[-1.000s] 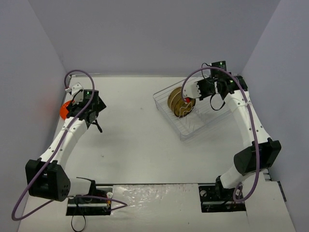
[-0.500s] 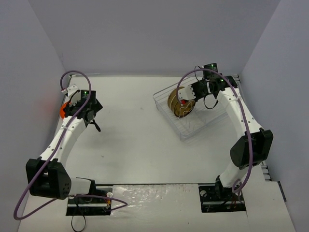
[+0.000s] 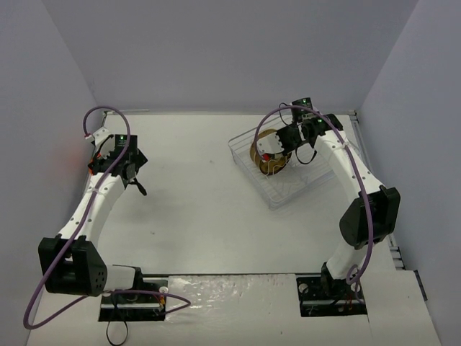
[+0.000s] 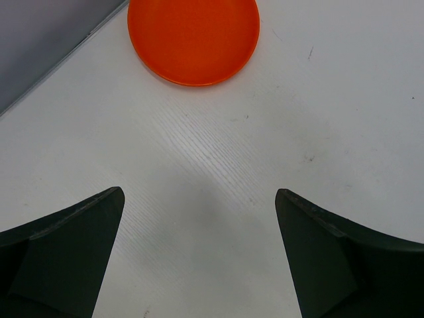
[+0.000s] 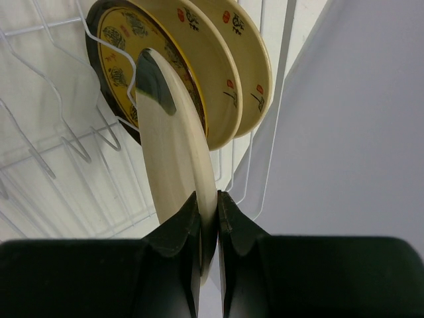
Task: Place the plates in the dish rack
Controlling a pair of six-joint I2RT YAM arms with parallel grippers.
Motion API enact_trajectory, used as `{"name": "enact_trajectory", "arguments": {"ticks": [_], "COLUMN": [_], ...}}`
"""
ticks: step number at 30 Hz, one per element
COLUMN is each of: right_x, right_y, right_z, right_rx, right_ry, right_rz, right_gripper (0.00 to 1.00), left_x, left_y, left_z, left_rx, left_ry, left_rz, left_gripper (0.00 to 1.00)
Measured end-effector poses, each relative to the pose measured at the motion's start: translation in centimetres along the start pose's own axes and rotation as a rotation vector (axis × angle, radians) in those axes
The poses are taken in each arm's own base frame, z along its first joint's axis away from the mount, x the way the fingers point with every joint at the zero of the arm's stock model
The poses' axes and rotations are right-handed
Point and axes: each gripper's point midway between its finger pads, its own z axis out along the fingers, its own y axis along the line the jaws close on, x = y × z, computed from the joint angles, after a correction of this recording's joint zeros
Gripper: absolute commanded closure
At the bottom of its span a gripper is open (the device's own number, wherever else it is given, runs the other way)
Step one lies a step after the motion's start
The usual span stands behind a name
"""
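Over on the right, the right arm (image 3: 356, 169) climbs from its base and folds at a high elbow by the right wall. It reaches back to the far side of the dish rack (image 3: 295, 187), wrist bent in over the plates. The right gripper (image 5: 209, 202) has its fingers (image 5: 179, 232) clamped tight on the near rim of a pale plate (image 5: 175, 152), one finger on each face. That plate stands on edge, seen almost edge-on from the wrist camera, leaning a touch to the left. Its far end sits among the rack's thin wires, just in front of the dark plate (image 5: 116, 46) with the yellow patterned face, and a wire divider crosses between the two. Whether the pale plate is bottomed in a slot, I cannot tell. Behind the dark plate stand a cream plate (image 5: 205, 99) and a second cream plate (image 5: 255, 66). Both are upright, one close behind the other, with small red and dark marks near their rims, next to the rack's clear end wall.

Now the left side: the left arm (image 3: 90, 209) stretches from its base up along the left side of the table (image 3: 209, 216), wrist tipped down near the left wall. The left gripper (image 4: 199, 258) hangs over bare table, its fingers (image 4: 66, 245) spread wide apart with nothing between them. The orange plate (image 4: 193, 40) lies flat on the table just ahead of those fingers, clear of both, close to the table's edge at the wall.
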Motion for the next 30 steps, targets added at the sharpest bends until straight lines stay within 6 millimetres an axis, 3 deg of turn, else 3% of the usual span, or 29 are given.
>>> {"name": "enact_trajectory", "arguments": {"ticks": [13, 30], "right_x": [-0.6, -1.6], "right_y": [0.7, 3.1], "right_z": [0.3, 4.1], "right_rx": [-0.039, -0.121], "right_ry": [0.021, 0.009], "right_rz": [-0.018, -0.038], "right_gripper": [1.0, 0.98], "left_x": [0.2, 0.1], "left_y": [0.3, 0.6], "left_z": [0.6, 0.8], "left_rx": [-0.014, -0.019], "left_ry": [0.013, 0.021], "left_rz": [-0.002, -0.012], "left_gripper": [0.03, 0.03]}}
